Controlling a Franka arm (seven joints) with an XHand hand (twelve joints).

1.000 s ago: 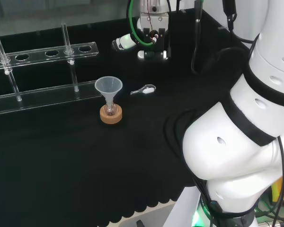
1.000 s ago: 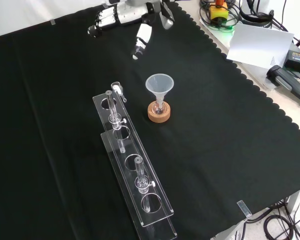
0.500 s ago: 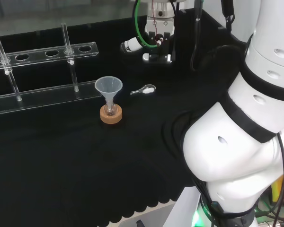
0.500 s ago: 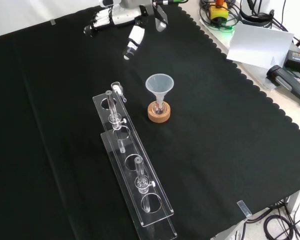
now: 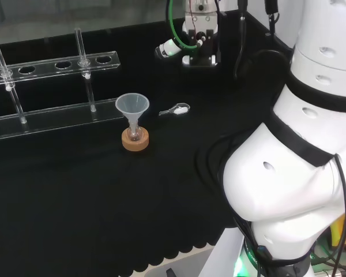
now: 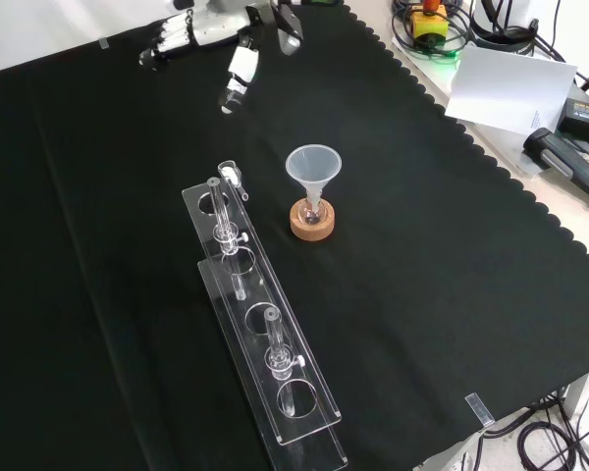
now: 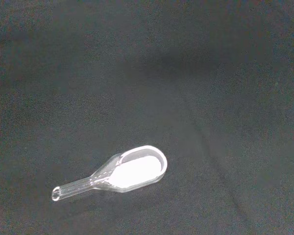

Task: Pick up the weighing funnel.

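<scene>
I am hovering my hand [image 6: 208, 27], fingers relaxed and empty, apart from the weighing funnel [image 7: 122, 174] lying on the cloth [image 7: 210, 73].

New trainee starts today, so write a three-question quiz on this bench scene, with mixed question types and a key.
1. True or false: the hand is holding the weighing funnel.
2. In the head view, the weighing funnel lies: A) right of the funnel, on the cloth; B) left of it; C) on top of it.
3. Fill in: the funnel's flask sits on a ____ ring.
Key: 1 false; 2 A; 3 cork.
</scene>
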